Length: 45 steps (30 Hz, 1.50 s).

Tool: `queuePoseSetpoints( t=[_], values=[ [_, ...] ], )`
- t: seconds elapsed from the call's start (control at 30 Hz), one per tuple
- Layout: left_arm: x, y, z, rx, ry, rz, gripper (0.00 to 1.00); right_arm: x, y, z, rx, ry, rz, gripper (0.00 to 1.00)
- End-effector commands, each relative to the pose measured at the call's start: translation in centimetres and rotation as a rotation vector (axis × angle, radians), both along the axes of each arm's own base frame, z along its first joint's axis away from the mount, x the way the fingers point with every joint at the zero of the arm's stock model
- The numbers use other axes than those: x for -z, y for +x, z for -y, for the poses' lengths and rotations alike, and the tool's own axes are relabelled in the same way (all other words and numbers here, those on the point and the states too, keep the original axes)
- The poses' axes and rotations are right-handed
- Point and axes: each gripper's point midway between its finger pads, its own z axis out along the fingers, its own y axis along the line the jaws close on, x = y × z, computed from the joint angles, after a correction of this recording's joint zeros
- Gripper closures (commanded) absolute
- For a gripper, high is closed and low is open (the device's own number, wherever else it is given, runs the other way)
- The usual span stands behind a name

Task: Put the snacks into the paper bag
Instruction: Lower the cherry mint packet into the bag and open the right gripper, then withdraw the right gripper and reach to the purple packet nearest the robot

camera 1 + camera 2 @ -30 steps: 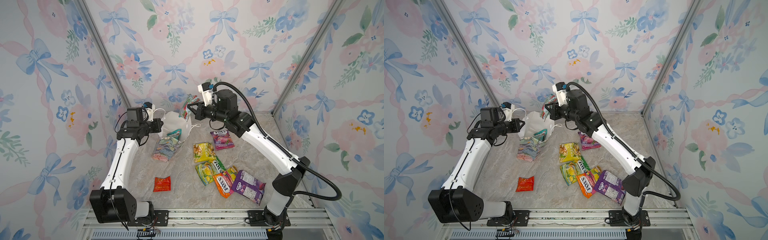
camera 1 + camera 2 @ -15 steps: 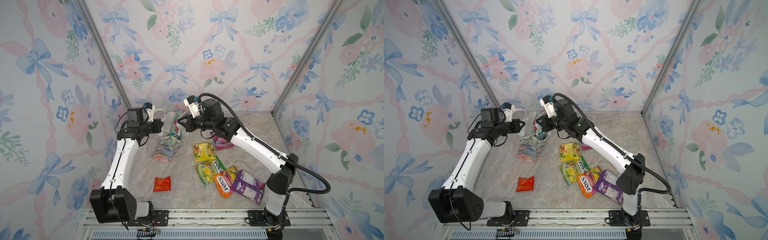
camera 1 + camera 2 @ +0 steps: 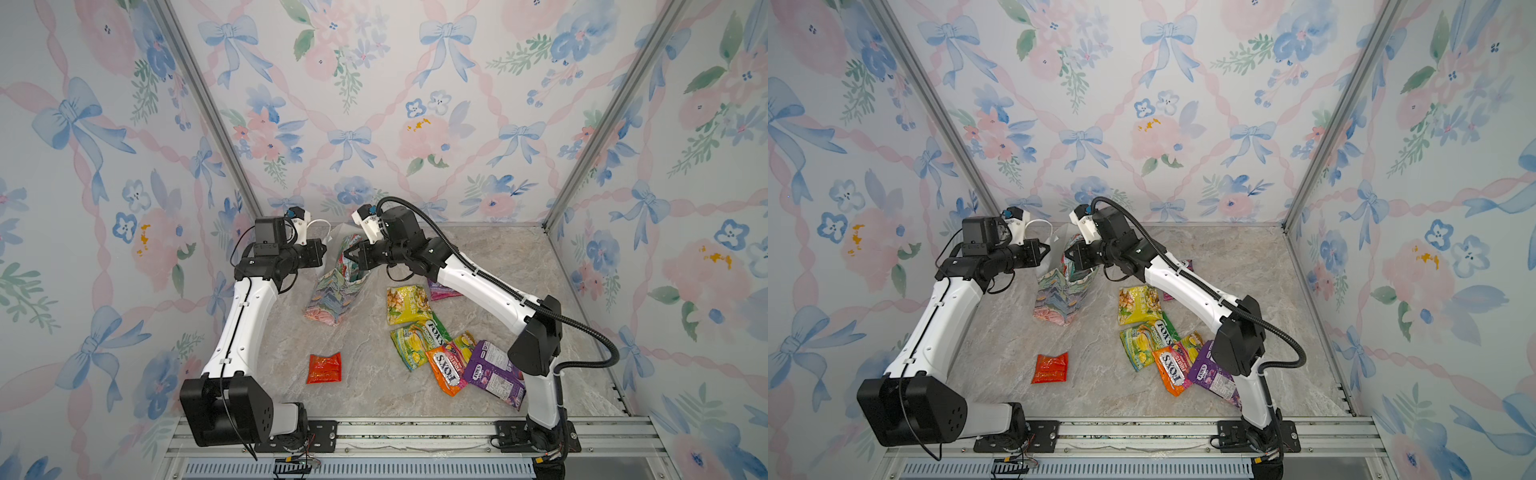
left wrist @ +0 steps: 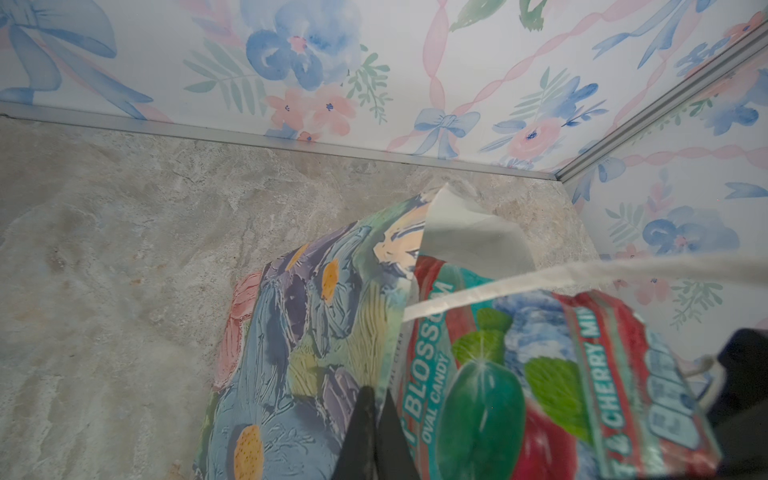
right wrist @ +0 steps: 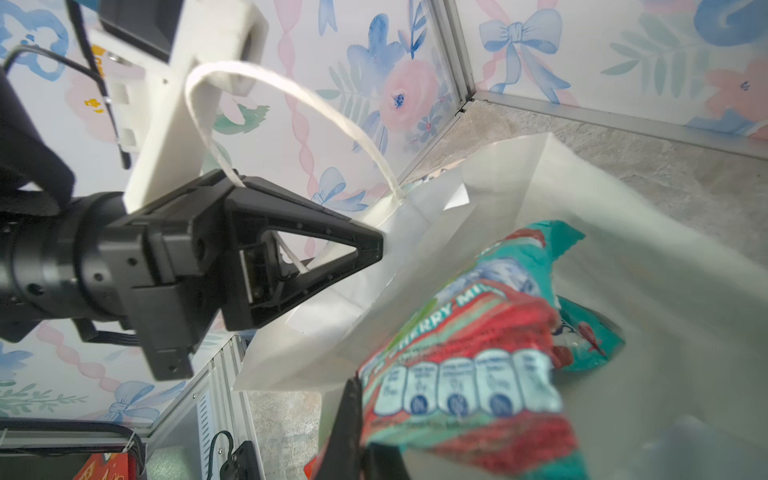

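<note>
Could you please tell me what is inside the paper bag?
A teal-and-red candy packet, gripped by the right tool, sits partly inside the paper bag. More teal wrapper shows deeper in; the bottom is hidden.

Pink packet (image 3: 440,291) mostly hidden under right arm (image 3: 486,286) — teal-red packet (image 5: 478,332) blurred, cut off at frame edge.
</note>
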Motion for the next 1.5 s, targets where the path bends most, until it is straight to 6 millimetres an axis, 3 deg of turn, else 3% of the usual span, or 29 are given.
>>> queuePoseSetpoints(
  t=[0.0,0.23,0.5,0.57,0.63,0.73,0.83,0.97,1.1,1.23,1.33,1.47],
  values=[
    [-0.1,0.1,-0.1,0.013,0.013,0.024,1.00,-2.5,-0.7,-1.8,-0.056,0.065,0.018,1.00],
    [-0.1,0.0,-0.2,0.010,0.014,0.027,1.00,-2.0,-0.1,-3.0,-0.072,0.052,0.009,1.00],
    [0.0,0.0,-0.3,0.010,0.014,0.024,1.00,-1.5,0.8,-2.4,-0.042,0.020,0.020,0.98],
    [0.1,0.0,-0.4,0.009,0.014,0.023,1.00,-1.2,1.3,-1.7,-0.019,0.005,0.018,0.91],
    [0.2,0.0,-0.4,0.008,0.015,0.021,1.00,-1.5,1.8,-0.9,0.004,0.004,0.023,0.72],
    [0.3,0.0,-0.6,0.001,0.020,0.018,1.00,-2.6,2.0,0.3,0.017,0.018,0.035,0.52],
    [0.5,0.1,-0.7,-0.002,0.020,0.013,1.00,-4.4,1.5,1.4,0.023,0.044,0.061,0.39],
    [0.7,0.2,-0.7,-0.006,0.020,0.008,1.00,-7.3,0.3,3.1,0.025,0.075,0.117,0.30],
    [0.9,0.3,-0.7,-0.004,0.015,0.001,1.00,-10.2,-1.0,5.7,0.057,0.104,0.194,0.21],
    [1.2,0.4,-0.8,-0.008,0.019,-0.005,1.00,-10.3,-1.6,9.3,0.137,0.064,0.250,0.15],
    [1.3,0.3,-1.1,-0.020,0.034,-0.005,1.00,-8.1,-1.6,13.2,0.221,0.010,0.228,0.14],
    [1.4,0.3,-1.7,-0.044,0.051,-0.004,1.00,-2.1,-1.7,18.8,0.331,-0.071,0.103,0.14]
  ],
)
